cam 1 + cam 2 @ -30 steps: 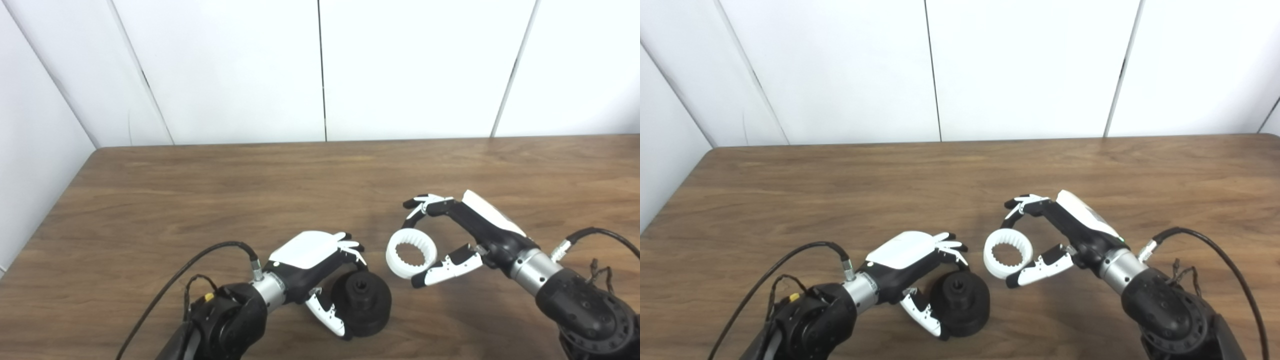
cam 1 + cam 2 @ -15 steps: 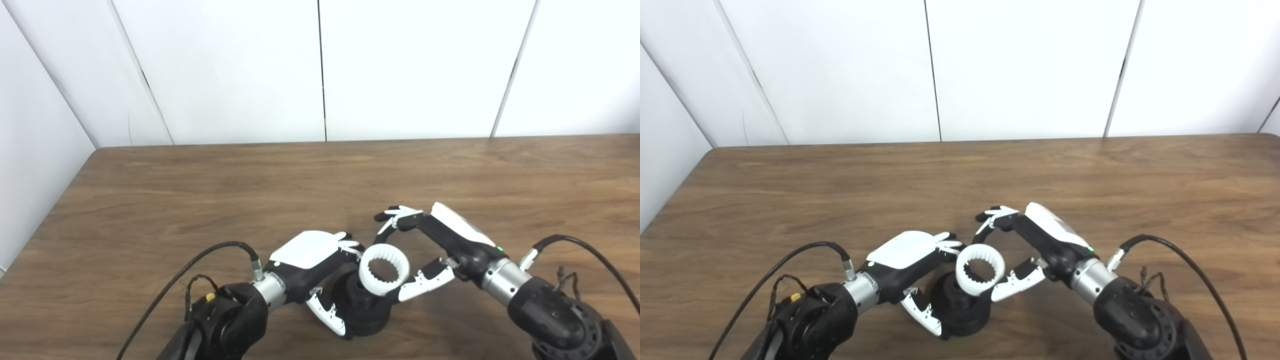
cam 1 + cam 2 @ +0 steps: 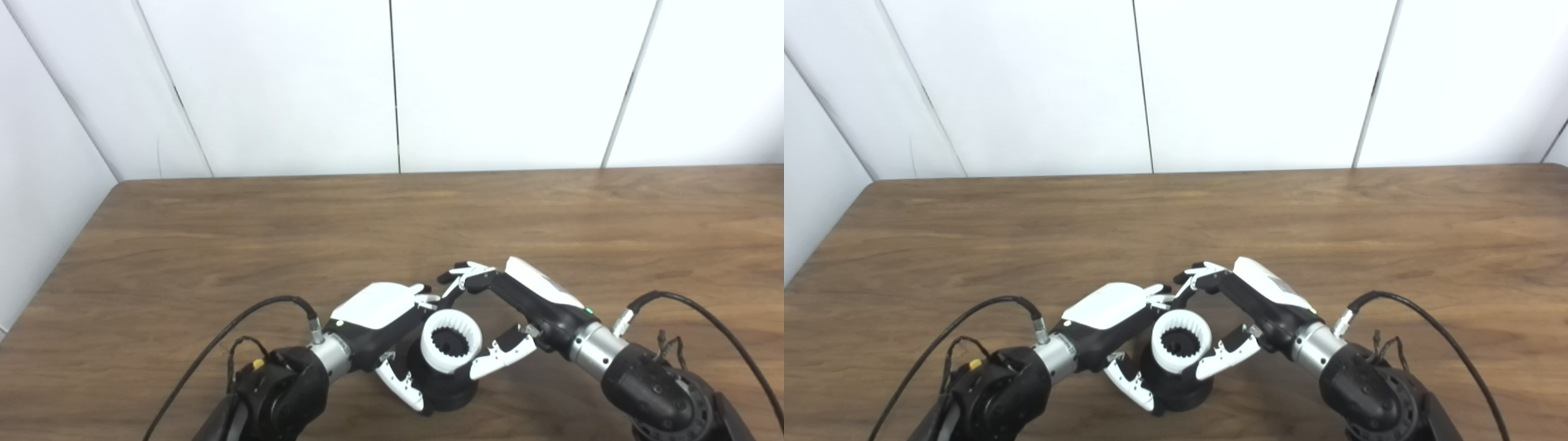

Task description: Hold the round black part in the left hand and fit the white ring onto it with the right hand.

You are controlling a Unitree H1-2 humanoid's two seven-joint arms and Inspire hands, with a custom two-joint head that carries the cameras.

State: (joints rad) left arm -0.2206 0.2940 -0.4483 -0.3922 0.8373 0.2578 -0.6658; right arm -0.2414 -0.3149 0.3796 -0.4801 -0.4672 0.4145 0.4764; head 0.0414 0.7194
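Left hand [image 3: 386, 321] fingers curled round black part [image 3: 450, 392] on table [image 3: 245, 233]. Right hand [image 3: 520, 312] pinching white ring [image 3: 451, 340] over part's top.

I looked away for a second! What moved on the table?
The right hand carried the white ring leftward and brought it over the top of the round black part. It still grips the ring. The left hand kept holding the black part in place on the table.

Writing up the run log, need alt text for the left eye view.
The right hand holds a toothed white plastic ring over the round black part, which the left hand grips on a brown wooden table. White wall panels stand behind.
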